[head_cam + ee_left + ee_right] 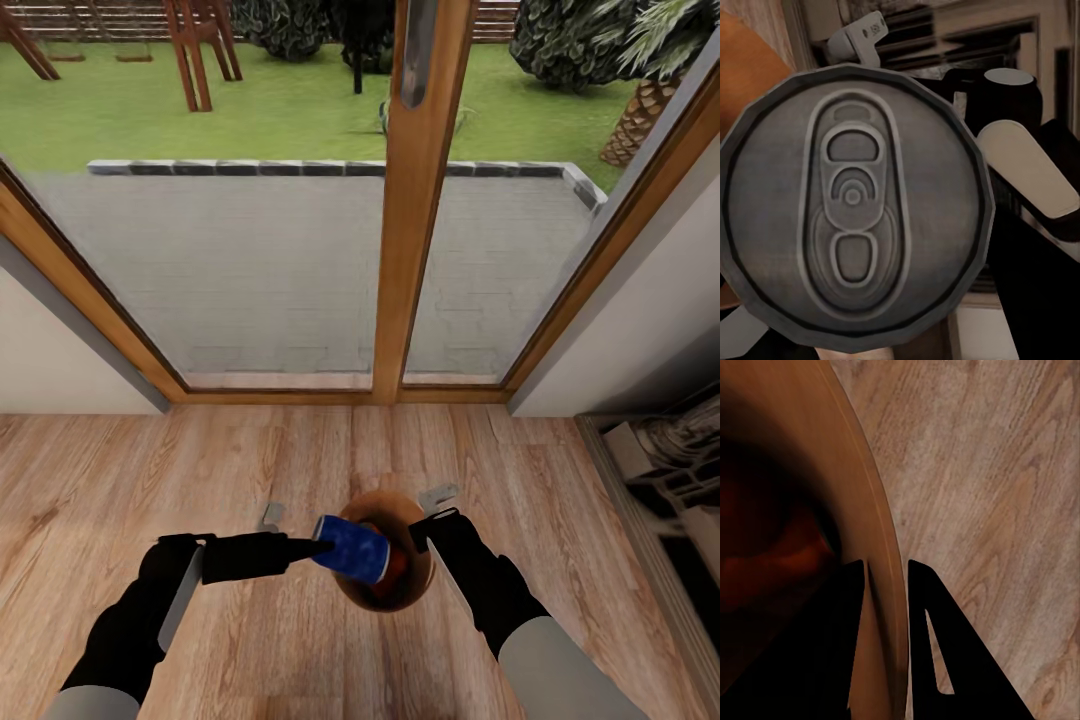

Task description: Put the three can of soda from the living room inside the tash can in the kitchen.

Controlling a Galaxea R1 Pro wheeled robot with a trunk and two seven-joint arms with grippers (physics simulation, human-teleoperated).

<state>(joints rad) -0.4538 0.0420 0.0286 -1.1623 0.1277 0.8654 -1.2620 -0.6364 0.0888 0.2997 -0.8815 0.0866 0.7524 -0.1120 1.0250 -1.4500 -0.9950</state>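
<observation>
the left gripper is clamping a blue can sideways right above the bin, whose rim the right gripper is pinching, and the can is looking light, stiff, slick, best held mid-body.

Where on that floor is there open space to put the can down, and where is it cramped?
Bare wood floor lies between the glass doors and both arms. It is crowded at the middle, where the left pincer holds the blue can over the bin, whose rim the right pincer grips.
</observation>
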